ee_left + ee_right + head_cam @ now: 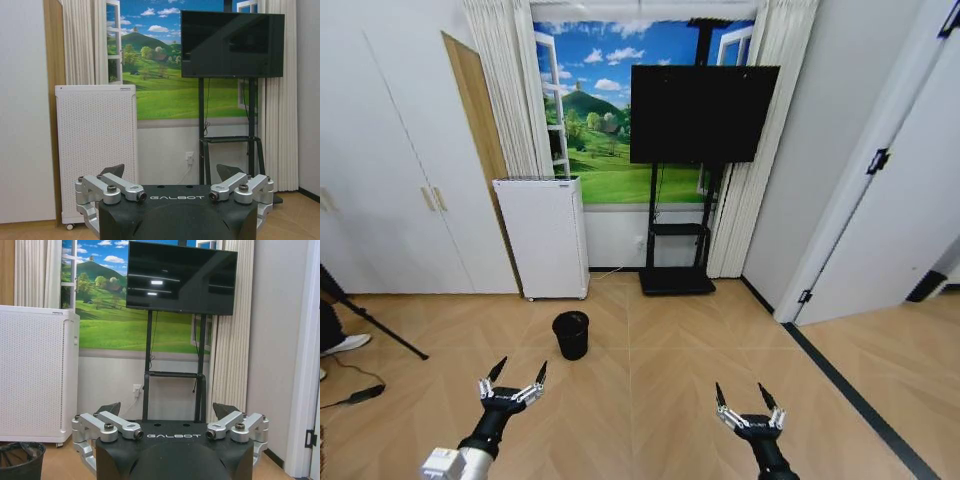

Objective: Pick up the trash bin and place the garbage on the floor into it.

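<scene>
The trash bin (pixel 571 334), small, black, round and slightly tapered, is standing upright on the floor (pixel 660 400) ahead, near the white perforated appliance (pixel 542 236). The left gripper (pixel 517 377) and right gripper (pixel 747 398) are hovering low, both spread open, grasping nothing

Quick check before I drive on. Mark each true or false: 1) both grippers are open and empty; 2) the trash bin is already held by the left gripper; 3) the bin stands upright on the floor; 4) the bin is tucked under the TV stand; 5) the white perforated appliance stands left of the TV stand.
1) True: the left gripper and right gripper have jaws spread, holding nothing.
2) False: the trash bin stands untouched, ahead of the left gripper.
3) True, on the floor.
4) False: it stands in the open, nearer the white appliance than the TV stand.
5) True.
</scene>
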